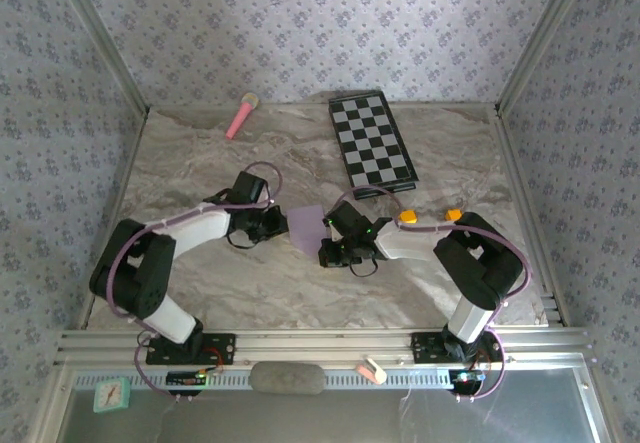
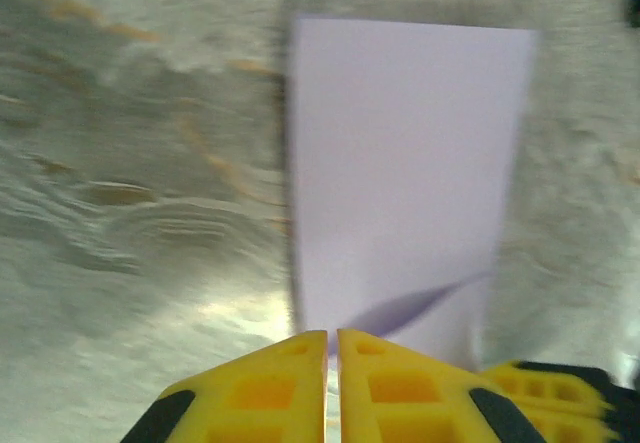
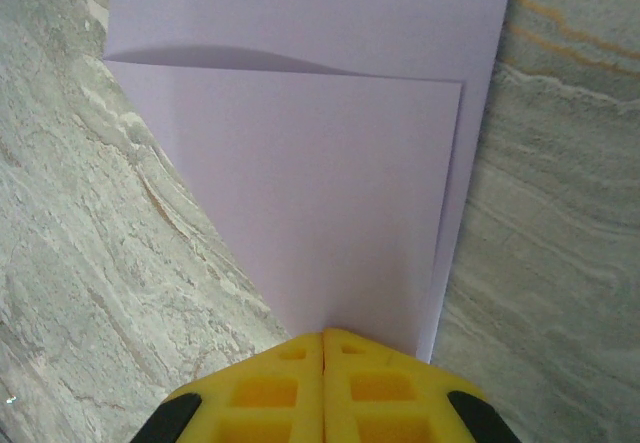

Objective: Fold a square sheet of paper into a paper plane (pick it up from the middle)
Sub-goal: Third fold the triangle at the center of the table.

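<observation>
Fingers (image 2: 270, 388) of the left gripper (image 2: 332, 355) are seen slightly apart above one edge of the square sheet of paper (image 1: 307, 225), blurred there and found beside the checkered board's (image 1: 372, 143) near left corner; a folded flap is pinched by the right gripper (image 3: 322, 351), its far edge cut off

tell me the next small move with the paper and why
Probably lay the flap down and press its fold flat. The right gripper is shut on the folded flap of the square sheet of paper, the far fold bulges with a shadow under it, and the left gripper holds nothing.
</observation>
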Robot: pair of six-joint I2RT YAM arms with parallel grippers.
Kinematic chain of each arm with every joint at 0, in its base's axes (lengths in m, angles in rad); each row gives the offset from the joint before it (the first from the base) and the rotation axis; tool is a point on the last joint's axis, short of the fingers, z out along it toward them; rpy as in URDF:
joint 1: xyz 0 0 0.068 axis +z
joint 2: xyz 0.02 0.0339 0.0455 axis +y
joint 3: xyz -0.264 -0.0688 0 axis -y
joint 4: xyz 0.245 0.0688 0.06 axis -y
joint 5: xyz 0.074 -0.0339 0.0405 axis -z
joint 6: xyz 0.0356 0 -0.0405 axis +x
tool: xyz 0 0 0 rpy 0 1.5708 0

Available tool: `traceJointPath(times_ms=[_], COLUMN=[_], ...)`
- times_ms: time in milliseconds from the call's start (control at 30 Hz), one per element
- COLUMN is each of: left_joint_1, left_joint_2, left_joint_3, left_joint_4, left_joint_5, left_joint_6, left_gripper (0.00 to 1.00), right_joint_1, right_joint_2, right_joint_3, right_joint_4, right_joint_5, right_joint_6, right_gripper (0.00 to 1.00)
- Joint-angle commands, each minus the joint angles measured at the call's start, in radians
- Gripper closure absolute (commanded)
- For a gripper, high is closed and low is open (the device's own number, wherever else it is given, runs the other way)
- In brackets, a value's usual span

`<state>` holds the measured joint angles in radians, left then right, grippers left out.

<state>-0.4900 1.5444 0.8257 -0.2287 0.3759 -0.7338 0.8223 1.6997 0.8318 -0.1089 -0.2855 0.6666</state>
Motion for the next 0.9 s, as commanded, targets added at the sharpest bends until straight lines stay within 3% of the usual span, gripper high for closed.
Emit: traceJointPath(times_ms=[0,233,633,867], left_joint_1=[-0.060,-0.130,-0.138,-0.143], left_joint_2=[-0.037,0.074,0.204,0.230], left_joint_3=[-0.025,0.010,0.043,0.069], left_joint_4=[0.058,0.114,0.042,-0.022], left_joint_5=[0.035,0.064,0.010,-0.014], left_joint_6=[-0.082,-0.118,-0.136,-0.135], left_gripper=[0.88,0.89,0.92,0.92], right_joint_1=[-0.005,-0.005,-0.020,-0.040], right_joint_2=[0.023,0.009,-0.106,-0.113], right_joint_3=[-0.038,-0.036,-0.016,0.012], right_joint_4=[-0.156,-0.126,-0.031,-0.040], right_joint_5=[0.020,-0.006,-0.086,-0.019], right_joint_6=[0.007,-0.014,-0.029,-0.029], right_gripper=[0.94,0.93,0.90,0.90])
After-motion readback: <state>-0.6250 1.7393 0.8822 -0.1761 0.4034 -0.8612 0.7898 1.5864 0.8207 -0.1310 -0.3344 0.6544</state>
